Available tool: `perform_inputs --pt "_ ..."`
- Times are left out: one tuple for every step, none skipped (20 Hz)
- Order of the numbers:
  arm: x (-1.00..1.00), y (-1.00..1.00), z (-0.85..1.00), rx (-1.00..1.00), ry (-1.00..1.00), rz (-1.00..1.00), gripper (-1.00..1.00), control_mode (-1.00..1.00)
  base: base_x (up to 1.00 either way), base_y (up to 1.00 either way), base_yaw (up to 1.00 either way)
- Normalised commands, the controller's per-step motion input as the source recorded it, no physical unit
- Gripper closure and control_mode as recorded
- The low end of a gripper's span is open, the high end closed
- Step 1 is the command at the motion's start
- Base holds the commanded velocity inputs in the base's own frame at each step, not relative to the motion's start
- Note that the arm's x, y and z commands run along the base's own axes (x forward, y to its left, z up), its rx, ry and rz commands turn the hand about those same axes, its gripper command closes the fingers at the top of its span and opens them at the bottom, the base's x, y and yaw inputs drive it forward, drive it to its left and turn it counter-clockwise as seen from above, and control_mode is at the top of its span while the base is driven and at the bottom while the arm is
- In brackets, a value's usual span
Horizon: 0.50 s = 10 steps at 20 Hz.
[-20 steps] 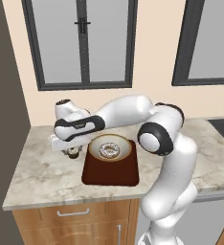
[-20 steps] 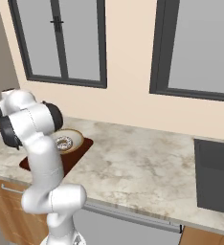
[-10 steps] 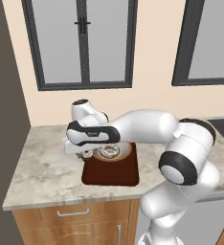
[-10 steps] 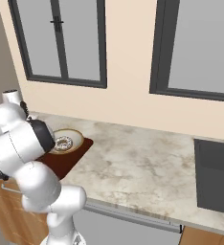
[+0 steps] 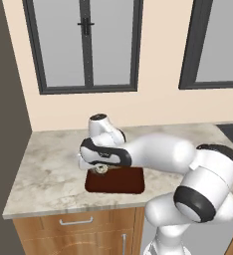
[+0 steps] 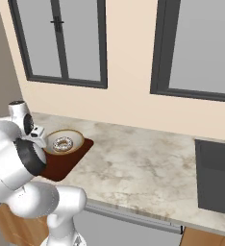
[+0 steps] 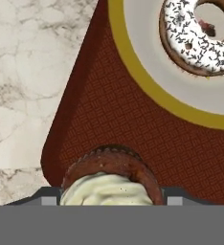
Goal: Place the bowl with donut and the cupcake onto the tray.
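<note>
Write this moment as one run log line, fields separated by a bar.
bowl with donut: on tray | cupcake: between gripper fingers, over tray corner | left: release cupcake

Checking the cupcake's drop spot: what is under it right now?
Under the cupcake is the tray, near one corner. Whether its base touches the tray is hidden by the cupcake itself.

Ahead of my hand [image 7: 109, 198] the bowl [image 7: 147, 81] with the donut [image 7: 200, 38] takes up the far part of the tray [image 7: 133, 139], leaving open tray surface between it and the cupcake [image 7: 109, 179] at my fingertips. The marble table [image 7: 32, 76] beside the tray lies free. On the table's right end a dark sink [image 6: 216, 175] sits well apart.
</note>
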Motion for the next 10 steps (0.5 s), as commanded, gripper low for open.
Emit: perform_inputs --pt "0.06 -0.33 -0.44 0.00 0.13 0.00 1.00 -1.00 0.00 0.00 0.00" --pt "0.04 -0.32 -0.49 0.00 0.13 0.00 1.00 -1.00 0.00 0.00 0.00" --pt "0.01 -0.27 -0.46 0.00 0.10 0.00 1.00 -1.00 0.00 0.00 0.00" --pt "0.00 -0.21 -0.35 0.00 0.09 0.00 1.00 -1.00 0.00 0.00 0.00" --pt "0.00 -0.16 -0.30 0.00 0.09 0.00 1.00 -1.00 0.00 0.00 0.00" --pt "0.00 -0.08 -0.25 0.00 0.09 0.00 1.00 -1.00 0.00 0.00 0.00" --pt "0.00 -0.05 -0.27 0.00 0.10 0.00 1.00 -1.00 0.00 0.00 0.00" --pt "0.00 -0.01 -0.28 0.00 0.11 0.00 1.00 -1.00 0.00 0.00 0.00" --pt "0.00 -0.01 -0.28 0.00 0.10 0.00 1.00 -1.00 0.00 0.00 0.00" --pt "0.00 0.00 -0.31 0.00 0.10 0.00 1.00 -1.00 0.00 0.00 0.00"
